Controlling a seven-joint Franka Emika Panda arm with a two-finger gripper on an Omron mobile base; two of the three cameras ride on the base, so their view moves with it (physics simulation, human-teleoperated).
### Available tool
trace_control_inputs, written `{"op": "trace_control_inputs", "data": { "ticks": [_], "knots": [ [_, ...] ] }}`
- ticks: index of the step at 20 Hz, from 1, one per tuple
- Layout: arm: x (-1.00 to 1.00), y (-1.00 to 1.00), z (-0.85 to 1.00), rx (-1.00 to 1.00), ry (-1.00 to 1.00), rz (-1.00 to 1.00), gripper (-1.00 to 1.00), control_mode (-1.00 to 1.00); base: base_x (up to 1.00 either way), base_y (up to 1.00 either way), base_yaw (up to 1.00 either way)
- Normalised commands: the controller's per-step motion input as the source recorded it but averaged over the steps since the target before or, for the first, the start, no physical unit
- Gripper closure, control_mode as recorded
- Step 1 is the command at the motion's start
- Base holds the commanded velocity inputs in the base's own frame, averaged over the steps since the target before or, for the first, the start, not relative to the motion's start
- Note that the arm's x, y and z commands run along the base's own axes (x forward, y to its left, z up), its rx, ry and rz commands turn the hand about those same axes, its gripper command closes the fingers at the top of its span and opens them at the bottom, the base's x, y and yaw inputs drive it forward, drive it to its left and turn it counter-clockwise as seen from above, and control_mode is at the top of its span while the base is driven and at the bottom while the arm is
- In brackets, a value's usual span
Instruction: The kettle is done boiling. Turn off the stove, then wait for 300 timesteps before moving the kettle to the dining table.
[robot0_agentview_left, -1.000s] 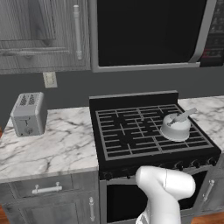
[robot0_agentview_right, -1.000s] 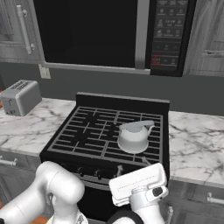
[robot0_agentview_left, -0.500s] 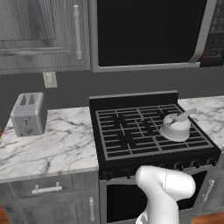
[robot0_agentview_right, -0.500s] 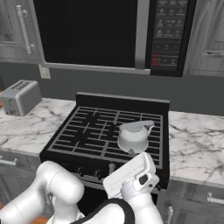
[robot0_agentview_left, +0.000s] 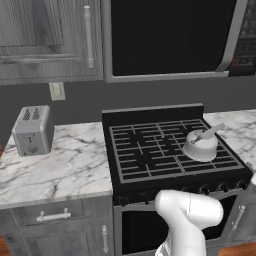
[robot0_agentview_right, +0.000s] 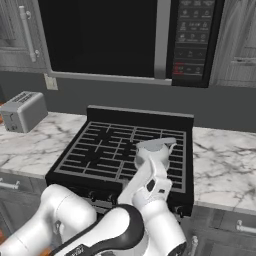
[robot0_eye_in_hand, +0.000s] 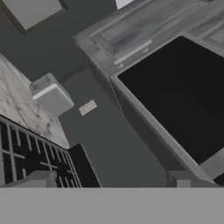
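Jaws wide open, holding nothing; gripper (robot0_eye_in_hand: 111, 181) tilted up toward wall and microwave (robot0_eye_in_hand: 183, 94).
Kettle (robot0_agentview_left: 201, 144) sits on right side of stove (robot0_agentview_left: 165, 150), on the grates, stick handle slanting up to the right; in right base view kettle (robot0_agentview_right: 156, 148) partly hidden behind the arm. Toaster (robot0_agentview_left: 32, 130) on marble counter (robot0_agentview_left: 65, 170) left of stove, well apart from kettle. Outlet (robot0_agentview_left: 56, 90) on wall above toaster.
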Motion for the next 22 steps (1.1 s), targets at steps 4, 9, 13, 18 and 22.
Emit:
{"op": "trace_control_inputs", "data": {
  "ticks": [4, 9, 13, 18, 22],
  "knots": [
    [0.26, 0.04, 0.07, -0.24, 0.0, -0.02, -1.0, -1.0, 0.0, 0.0, 0.0],
    [0.29, 0.0, 0.05, -0.23, 0.01, -0.03, -1.0, -1.0, 0.0, 0.0, 0.0],
    [0.28, 0.0, 0.06, -0.22, 0.02, -0.02, -1.0, -1.0, 0.0, 0.0, 0.0],
    [0.25, 0.0, 0.08, -0.21, 0.04, -0.01, -1.0, -1.0, 0.0, 0.0, 0.0],
    [0.22, 0.0, 0.07, -0.18, 0.06, 0.0, -1.0, -1.0, 0.0, 0.0, 0.0]
  ]
}}
